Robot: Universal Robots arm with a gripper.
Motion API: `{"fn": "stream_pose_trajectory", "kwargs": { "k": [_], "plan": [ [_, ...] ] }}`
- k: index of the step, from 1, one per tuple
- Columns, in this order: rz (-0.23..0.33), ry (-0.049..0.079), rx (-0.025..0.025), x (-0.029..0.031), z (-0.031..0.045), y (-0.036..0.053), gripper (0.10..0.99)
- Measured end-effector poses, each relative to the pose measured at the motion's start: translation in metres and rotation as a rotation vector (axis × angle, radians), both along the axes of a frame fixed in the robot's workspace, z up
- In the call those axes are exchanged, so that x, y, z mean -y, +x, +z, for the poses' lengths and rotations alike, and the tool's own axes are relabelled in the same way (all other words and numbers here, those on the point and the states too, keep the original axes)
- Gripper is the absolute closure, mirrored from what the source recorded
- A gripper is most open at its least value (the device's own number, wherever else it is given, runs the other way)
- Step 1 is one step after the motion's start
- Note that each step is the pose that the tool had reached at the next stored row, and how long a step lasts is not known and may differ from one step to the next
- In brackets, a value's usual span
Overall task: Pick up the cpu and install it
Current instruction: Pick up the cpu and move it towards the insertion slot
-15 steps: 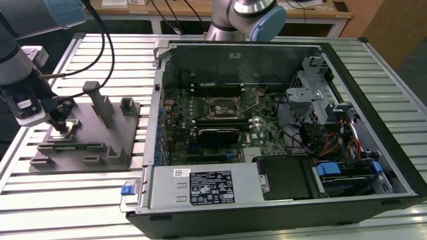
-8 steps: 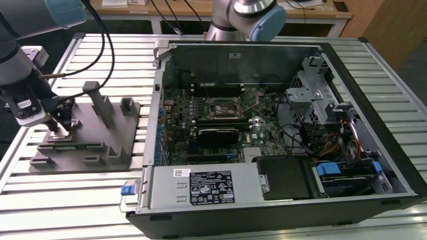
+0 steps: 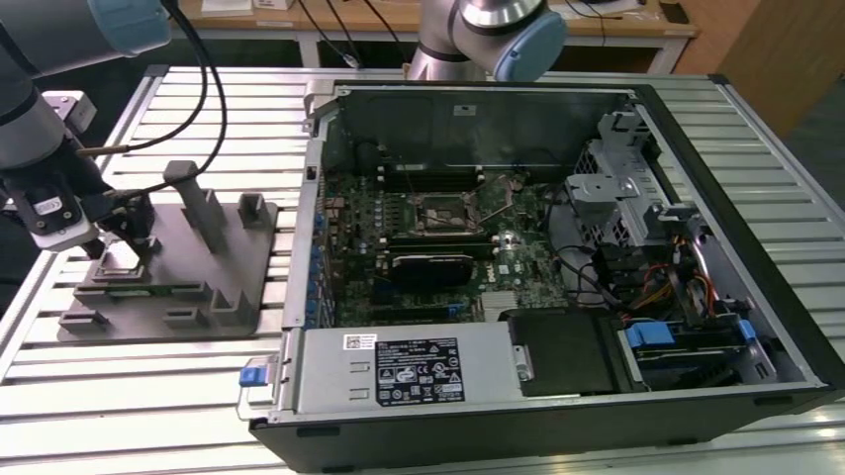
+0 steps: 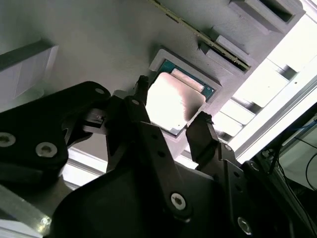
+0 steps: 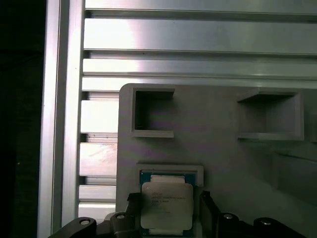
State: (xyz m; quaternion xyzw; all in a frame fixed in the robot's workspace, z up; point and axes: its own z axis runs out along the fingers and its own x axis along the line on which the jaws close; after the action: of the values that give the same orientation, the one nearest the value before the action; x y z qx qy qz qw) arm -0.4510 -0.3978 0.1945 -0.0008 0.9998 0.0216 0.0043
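Observation:
The cpu [image 5: 166, 207], a small square chip with a silvery top plate, lies in a square recess of the grey plastic tray [image 5: 223, 163]. In the exterior view the tray [image 3: 198, 302] sits at the left of the slatted table, and the cpu [image 3: 121, 266] is near its left end. My gripper [image 3: 117, 253] is lowered over the chip. In both wrist views its black fingers [image 5: 205, 201] stand on two opposite sides of the cpu [image 4: 173, 99]. The gripper [image 4: 172, 101] looks open, with a thin gap at one finger [image 4: 200, 124].
The open computer case [image 3: 739, 119] fills the middle and the exterior view's right, with the motherboard socket [image 3: 446, 210] inside. Upright posts [image 3: 198, 203] rise from the tray close beside my gripper. A second robot arm [image 3: 496, 30] stands behind the case.

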Motion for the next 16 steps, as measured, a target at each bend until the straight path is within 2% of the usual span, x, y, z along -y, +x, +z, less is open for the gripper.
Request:
{"fn": "stream_pose_trajectory", "kwargs": {
  "k": [8, 16],
  "plan": [
    [0.000, 0.000, 0.0000, 0.0000, -0.0079, -0.0003, 0.498],
    [0.000, 0.000, -0.0003, 0.0000, -0.0106, -0.0003, 0.498]
  ]
}}
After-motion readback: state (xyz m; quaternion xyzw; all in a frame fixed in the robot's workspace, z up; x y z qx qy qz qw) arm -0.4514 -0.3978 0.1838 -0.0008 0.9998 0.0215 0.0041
